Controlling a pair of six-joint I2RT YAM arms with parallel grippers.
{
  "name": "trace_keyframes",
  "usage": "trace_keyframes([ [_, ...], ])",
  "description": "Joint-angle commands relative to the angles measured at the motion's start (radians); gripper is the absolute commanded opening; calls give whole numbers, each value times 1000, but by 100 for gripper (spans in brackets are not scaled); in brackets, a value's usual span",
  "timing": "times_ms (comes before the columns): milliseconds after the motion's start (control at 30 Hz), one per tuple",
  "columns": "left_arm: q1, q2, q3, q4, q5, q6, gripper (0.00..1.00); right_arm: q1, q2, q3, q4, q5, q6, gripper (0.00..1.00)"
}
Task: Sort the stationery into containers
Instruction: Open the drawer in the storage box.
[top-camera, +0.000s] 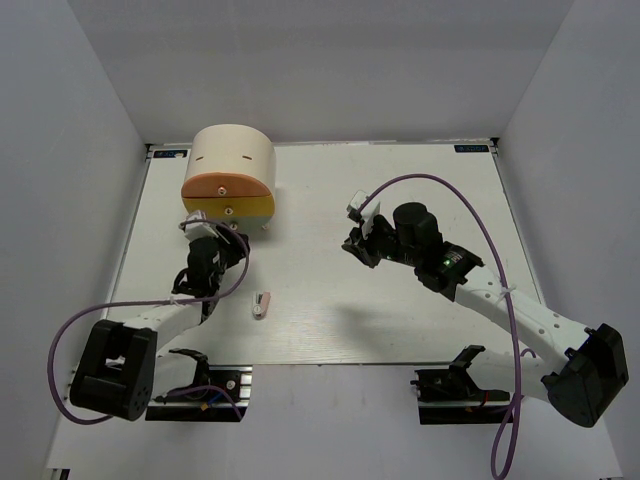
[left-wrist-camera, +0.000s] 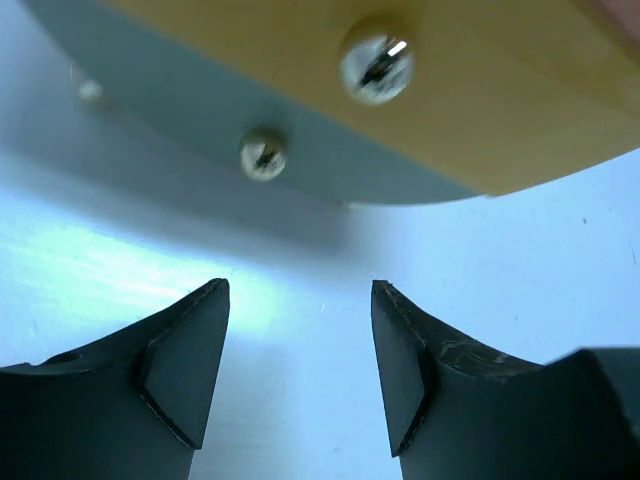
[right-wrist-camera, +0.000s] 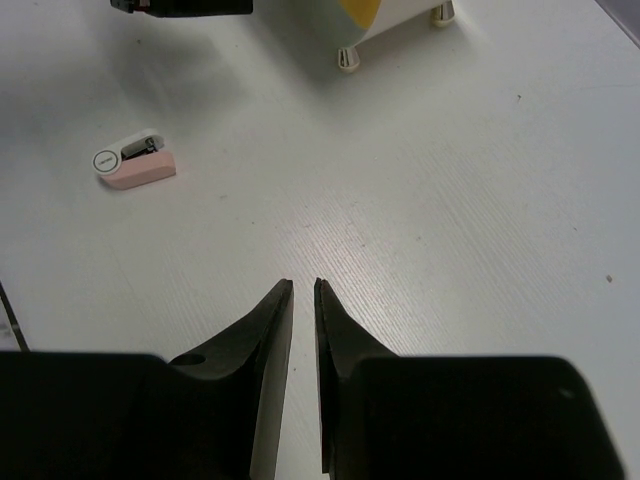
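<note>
The cream cylindrical box stands at the back left with an orange drawer and a yellow drawer, both shut. My left gripper is open and empty, just in front of the drawers. In the left wrist view the gripper is a short way below the yellow drawer front and its knob. A stubby white-pink piece lies on the table; it also shows in the right wrist view. My right gripper is shut and empty above the table. No highlighters or sticks are in view.
A second small knob sits on the pale panel under the yellow drawer. The box's feet rest on the white table. Grey walls enclose the table on three sides.
</note>
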Motion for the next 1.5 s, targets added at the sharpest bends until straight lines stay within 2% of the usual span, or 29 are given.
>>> trace_keyframes([
  [0,56,37,-69,126,153,-131,69,-1,-14,-4,35,-13,-8,21],
  [233,136,120,-82,231,261,-233,69,1,-13,-4,32,-15,-11,22],
  [500,213,279,-82,436,370,-351,65,-1,-8,-4,35,-18,-11,22],
  [1100,308,417,-3,528,411,-351,59,1,7,-1,29,-16,-17,22],
  [1467,308,519,-3,680,454,-379,56,2,16,-1,26,-18,-23,22],
])
